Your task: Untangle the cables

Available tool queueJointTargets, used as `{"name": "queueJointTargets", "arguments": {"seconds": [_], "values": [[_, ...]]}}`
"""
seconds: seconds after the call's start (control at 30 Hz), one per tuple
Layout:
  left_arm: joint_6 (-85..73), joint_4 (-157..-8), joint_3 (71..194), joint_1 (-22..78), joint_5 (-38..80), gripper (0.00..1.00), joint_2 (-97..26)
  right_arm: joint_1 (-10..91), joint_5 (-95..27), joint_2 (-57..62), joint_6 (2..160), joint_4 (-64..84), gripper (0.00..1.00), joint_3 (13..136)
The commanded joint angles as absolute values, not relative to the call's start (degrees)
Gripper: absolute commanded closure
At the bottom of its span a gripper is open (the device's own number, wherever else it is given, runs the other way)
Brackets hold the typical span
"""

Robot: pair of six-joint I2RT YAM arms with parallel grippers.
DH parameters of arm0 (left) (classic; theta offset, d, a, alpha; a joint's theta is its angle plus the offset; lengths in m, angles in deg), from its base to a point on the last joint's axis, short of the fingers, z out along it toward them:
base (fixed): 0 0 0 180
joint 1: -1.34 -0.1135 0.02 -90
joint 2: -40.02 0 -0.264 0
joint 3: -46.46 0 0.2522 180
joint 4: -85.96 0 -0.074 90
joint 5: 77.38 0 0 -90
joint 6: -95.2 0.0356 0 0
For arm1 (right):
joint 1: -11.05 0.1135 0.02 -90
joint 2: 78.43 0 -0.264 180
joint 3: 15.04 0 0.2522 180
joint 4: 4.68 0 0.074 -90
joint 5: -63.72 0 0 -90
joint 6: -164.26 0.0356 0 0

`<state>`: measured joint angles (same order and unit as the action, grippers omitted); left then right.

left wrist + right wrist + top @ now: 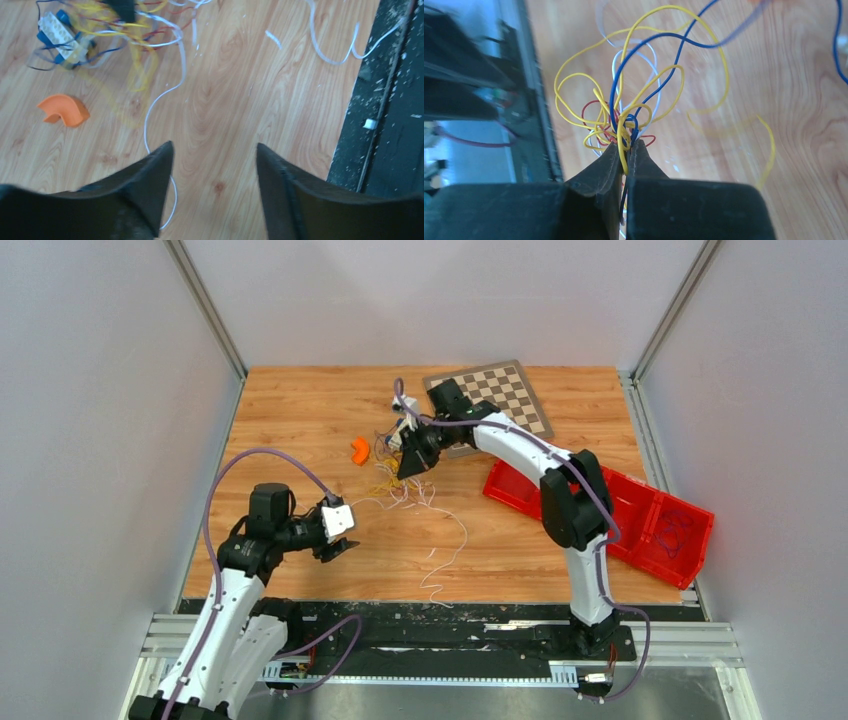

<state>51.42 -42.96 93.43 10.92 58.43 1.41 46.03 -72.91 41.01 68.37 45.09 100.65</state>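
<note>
The tabletop (300,420) is closed in on three sides by pale panels (100,440). Its near edge ends at a black strip (450,610) and an aluminium rail (450,640), where both arms are bolted. The left half of the wood lies open from the rail to the far panel. Only a small orange curved piece (358,449) sits there, just left of the tangle. The right side is tighter: a red bin (650,520) lies along the right edge beside the right arm. A checkerboard (500,400) rests at the far edge, behind that arm's wrist.

The cables (405,490) lie near the middle of the tabletop, a little toward the far side. They form a knot of yellow, white, red and blue strands, with loose white ends trailing toward the near edge. The right hand (626,150) is at the knot with its fingers pressed together, pinching several strands (yellow and blue ones clearly pass between the tips). Loops fan out over the wood beyond it.

The left hand (215,150) hovers toward the near left, apart from the knot, its jaws spread over bare wood — one white strand runs along the surface by its left finger. A white block with blue parts (60,35) sits among the strands near the orange piece. The surface is orange-brown wood-grain laminate.
</note>
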Motion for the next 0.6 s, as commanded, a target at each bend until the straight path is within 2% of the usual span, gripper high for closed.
{"name": "queueJointTargets", "arguments": {"seconds": [0.0, 0.07, 0.17, 0.3, 0.4, 0.57], "values": [[40.1, -54.2, 96.9, 14.5, 58.6, 0.49, 1.6, 45.7, -81.7, 33.4, 80.9, 38.5, 1.0, 101.3], [29.6, -59.3, 98.3, 14.9, 58.3, 0.58, -0.1, 45.7, -81.0, 31.9, 84.9, 35.3, 1.0, 99.2], [11.8, -65.2, 99.3, 14.9, 62.1, 0.59, -2.8, 45.7, -80.4, 28.7, 91.3, 28.4, 1.0, 94.2], [-8.3, -81.2, 95.0, 14.9, 62.1, 0.58, -2.2, 45.7, -80.5, 25.8, 95.6, 23.6, 1.0, 90.8], [-15.1, -89.7, 93.5, 15.0, 62.9, 0.58, -2.0, 45.7, -80.3, 23.8, 95.8, 22.5, 1.0, 88.3], [-19.3, -94.9, 91.4, 14.9, 63.4, 0.63, -3.1, 45.8, -81.5, 21.0, 98.3, 18.9, 1.0, 84.6]]}}
